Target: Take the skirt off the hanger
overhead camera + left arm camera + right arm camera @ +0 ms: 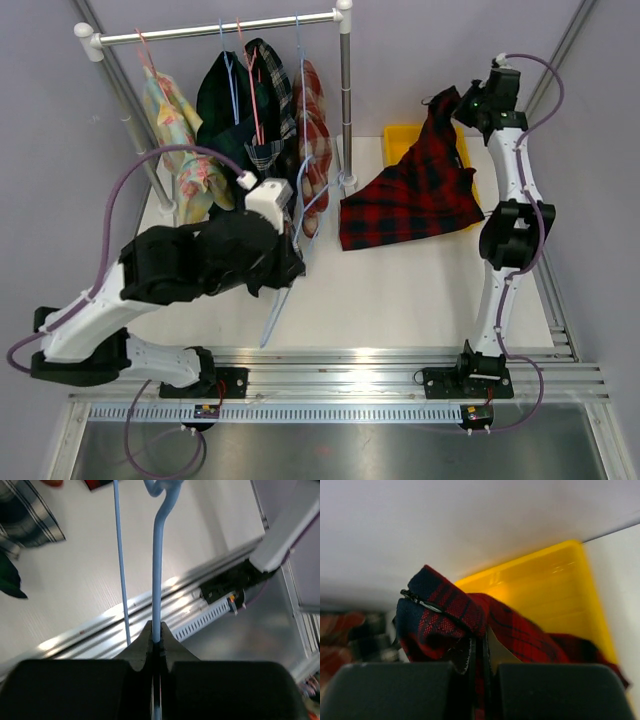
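Two grippers, one thing apiece. Left gripper with fingers pressed tight on the stem of a bare blue hanger, hook pointing away, held high over the table near the rack's foot. Right gripper with fingers pinching the waistband of the red plaid skirt, raised above the yellow bin; cloth falling from that grip across the bin's near side, hem apparently resting on the table just right of the rack's post.

Step in hand, by judgement: separation apparently done, nothing visibly clipped to the held hanger, skirt and hanger well apart. Remaining, probably: putting the skirt down. Next move likely calls for lowering the right gripper toward the bin or table before spreading its fingers, so as to let the cloth settle rather than drop in a heap; also for keeping the hanger clear of the garments hanging just beside it.

Counts: one skirt in hand; one hanger in hand; one bin; one rail; about four garments on that rail (floral, dark green, blue check, red-and-white check), overlap preventing a firm count; hanger hooks on the rail too crowded to number.
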